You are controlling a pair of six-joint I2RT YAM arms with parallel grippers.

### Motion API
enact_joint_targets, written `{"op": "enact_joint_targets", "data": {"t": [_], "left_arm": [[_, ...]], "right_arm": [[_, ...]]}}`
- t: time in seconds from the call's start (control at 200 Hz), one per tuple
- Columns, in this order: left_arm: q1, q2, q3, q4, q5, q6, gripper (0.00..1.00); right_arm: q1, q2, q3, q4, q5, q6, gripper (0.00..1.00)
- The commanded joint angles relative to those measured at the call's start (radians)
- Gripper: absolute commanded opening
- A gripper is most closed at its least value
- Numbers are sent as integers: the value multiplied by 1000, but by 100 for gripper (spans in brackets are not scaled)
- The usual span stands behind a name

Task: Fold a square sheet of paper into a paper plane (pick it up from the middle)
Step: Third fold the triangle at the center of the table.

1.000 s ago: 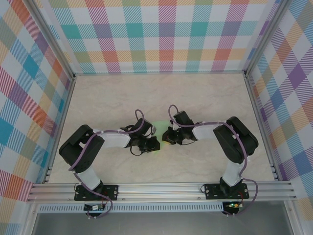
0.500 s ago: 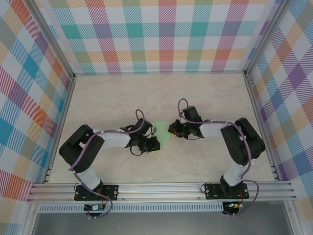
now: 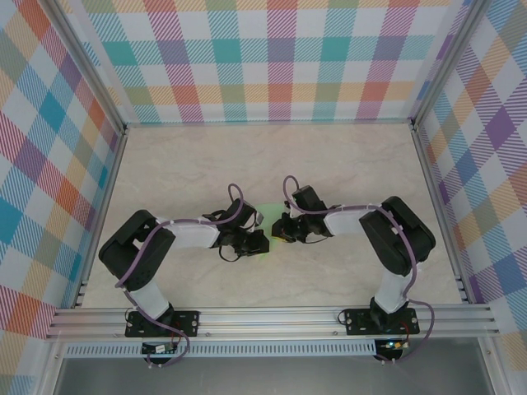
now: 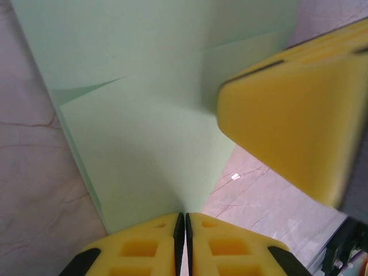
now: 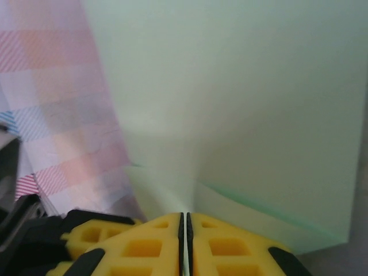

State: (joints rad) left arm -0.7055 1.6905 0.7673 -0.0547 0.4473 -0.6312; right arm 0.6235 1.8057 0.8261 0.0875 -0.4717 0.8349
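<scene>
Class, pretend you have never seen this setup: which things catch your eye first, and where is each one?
Bright plaid walls box in a pale marble-look table. At its middle, the left gripper and the right gripper, both yellow-tipped, meet nose to nose, each shut on the same creased mint-green paper.

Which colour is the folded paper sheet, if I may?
The paper sheet is pale mint green; left wrist view.

Left end effector [image 3: 254, 242], right end effector [image 3: 282, 229], green paper [image 3: 269, 211] between them, mid-table [image 3: 346, 164]
</scene>
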Motion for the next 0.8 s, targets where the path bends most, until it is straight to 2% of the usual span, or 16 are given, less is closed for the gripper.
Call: {"op": "enact_joint_targets", "data": {"t": [0.0, 0.23, 0.435, 0.545, 0.795], "left_arm": [[-6, -5, -23, -142, -67, 23, 14], [-6, -93, 14, -214, -72, 38, 16], [-6, -152, 65, -232, -10, -4, 18], [-6, -132, 55, -119, 42, -63, 19], [-6, -45, 4, 22, 90, -143, 20]], "right_arm": [[-1, 32, 31, -79, 9, -37, 11], [0, 32, 21, -118, 47, -39, 9], [1, 34, 24, -117, 47, -30, 9], [1, 42, 24, -115, 49, -26, 9], [-1, 55, 26, -122, 55, -22, 9]]}}
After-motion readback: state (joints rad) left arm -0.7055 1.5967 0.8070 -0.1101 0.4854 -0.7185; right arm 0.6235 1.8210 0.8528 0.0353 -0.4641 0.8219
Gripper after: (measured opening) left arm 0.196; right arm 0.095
